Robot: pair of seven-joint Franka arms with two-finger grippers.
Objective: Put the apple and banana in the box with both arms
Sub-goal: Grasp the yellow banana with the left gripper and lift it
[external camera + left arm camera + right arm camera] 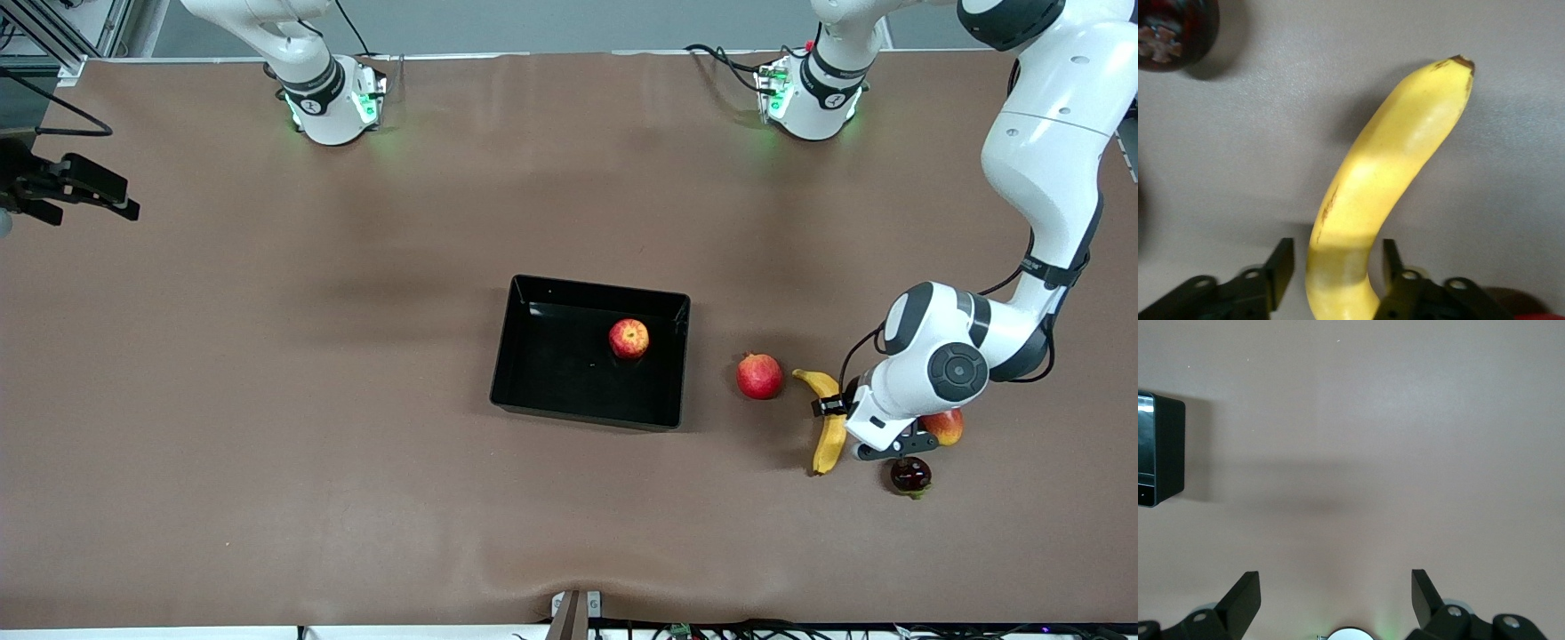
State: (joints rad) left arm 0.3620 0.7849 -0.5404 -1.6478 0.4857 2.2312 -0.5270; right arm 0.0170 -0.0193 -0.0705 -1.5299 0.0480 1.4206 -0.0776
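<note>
1. The apple is seen lying in the box; the banana lies on the table, toward the left arm's end.
2. The left gripper is set low, jaws open astride the banana; an even squeeze is wanted before lifting.
3. The right gripper waits, jaws open, over bare table.

I see the box mid-tabletop with the apple inside it. Toward the left arm's end lie a pomegranate just beside the box, then the banana, a mango partly hidden by the arm, and a dark fruit nearest the camera. My left tool sits low at the banana's middle. My right tool hangs over the right arm's end of the tabletop, well apart from everything; that arm waits.
</note>
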